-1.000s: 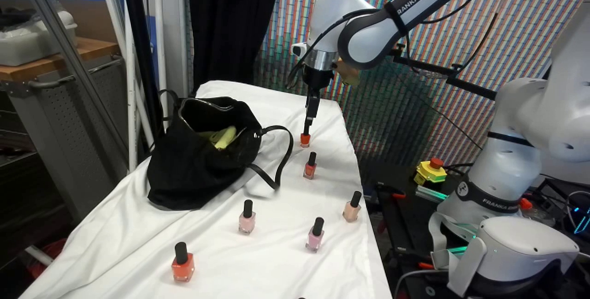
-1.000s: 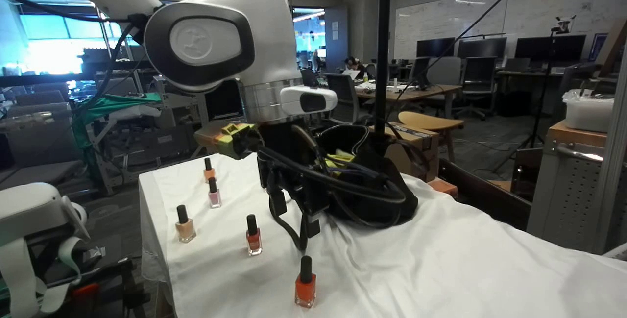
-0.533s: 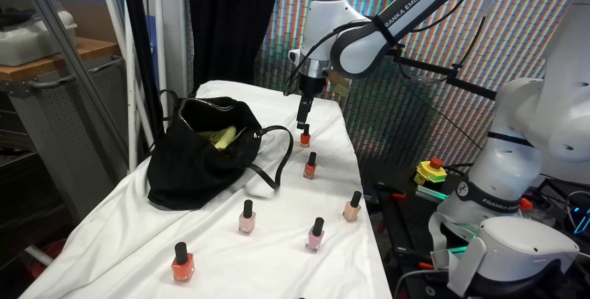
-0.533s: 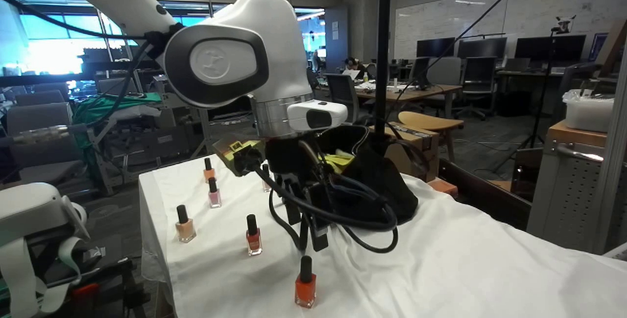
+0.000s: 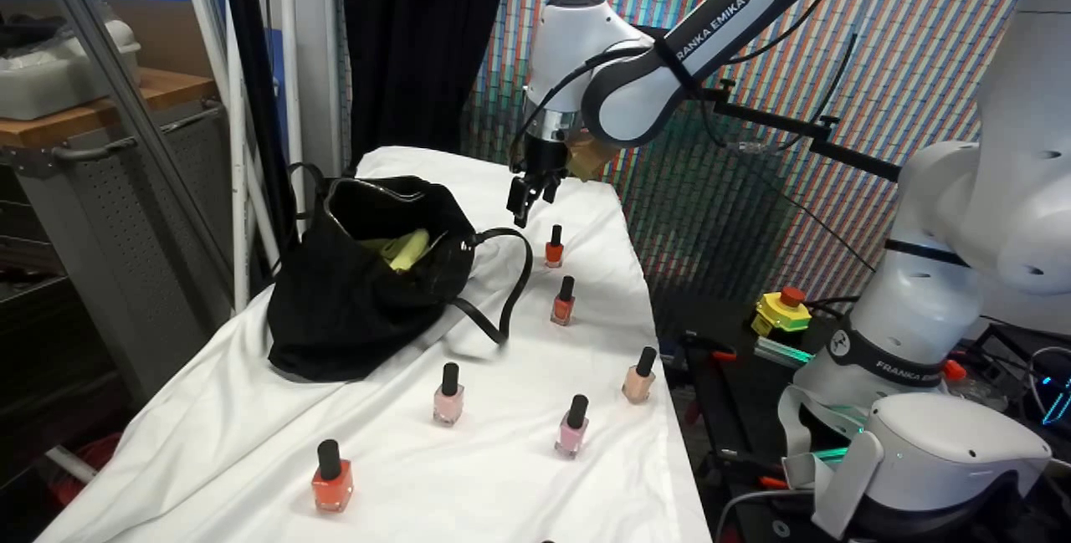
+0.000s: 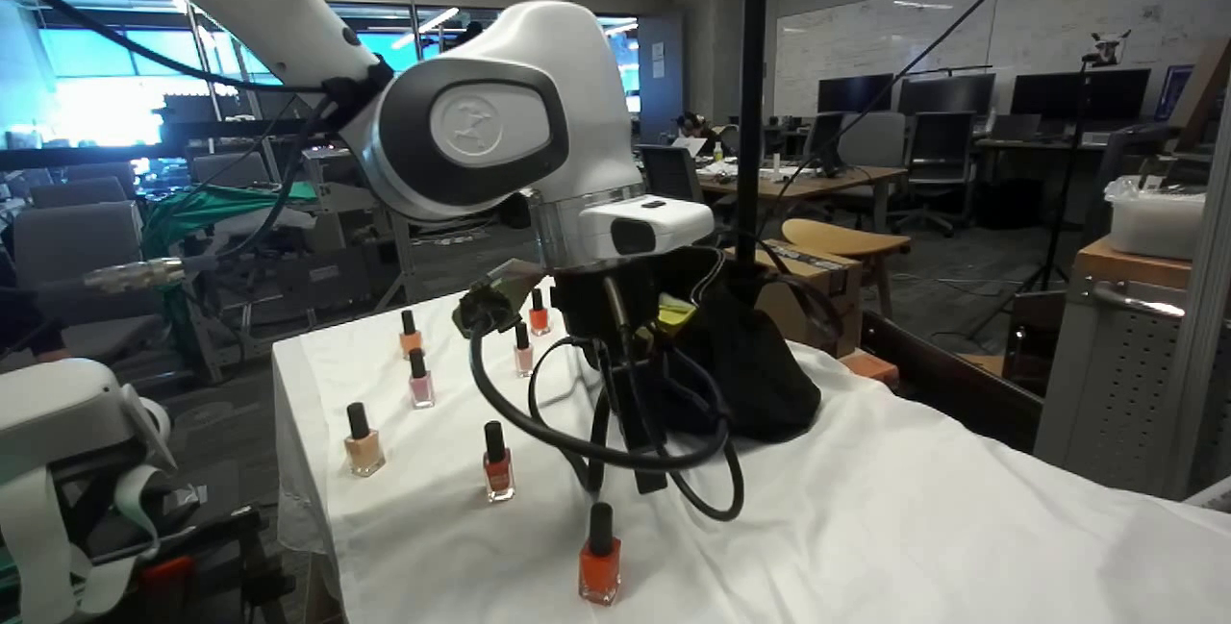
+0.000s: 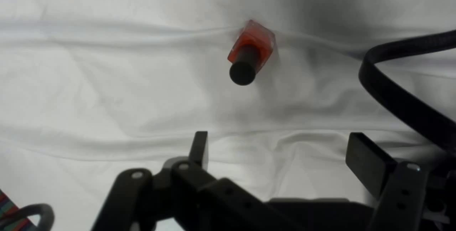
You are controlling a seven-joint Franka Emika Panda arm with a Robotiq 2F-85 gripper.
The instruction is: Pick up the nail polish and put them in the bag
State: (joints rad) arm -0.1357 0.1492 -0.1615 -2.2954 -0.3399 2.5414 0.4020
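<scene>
The fingers [image 7: 370, 163] are spread well apart, with white cloth [image 7: 263, 174] seen between them. In an exterior view they are held over the far part of the tabletop [image 5: 468, 509], to the right of the black bag [image 5: 360, 317] and just left of a red-orange bottle of nail polish [image 5: 554, 255]. In the wrist view that bottle is shown upright beyond the fingers, with the bag's handle [image 7: 406, 103] on the right; whether the handle is touched by a finger cannot be told. The bag is set on the left of the tabletop in an exterior view, its mouth open and a yellow-green item [image 5: 408, 252] seen inside. Nearer along the right side are placed a red bottle [image 5: 562, 309] and, close to the edge, a peach bottle [image 5: 637, 386]. A pale pink bottle [image 5: 448, 405] is set farther left, a lilac bottle [image 5: 571, 437] between those two and slightly nearer, and an orange bottle [image 5: 332, 490] at the near left. In an exterior view a seventh bottle [image 6: 412, 343] is seen at the near edge, mostly out of the picture. All seven are stood on the tabletop, outside the bag. A white headset [image 5: 954, 451] is placed at the near right, beside the tabletop.
</scene>
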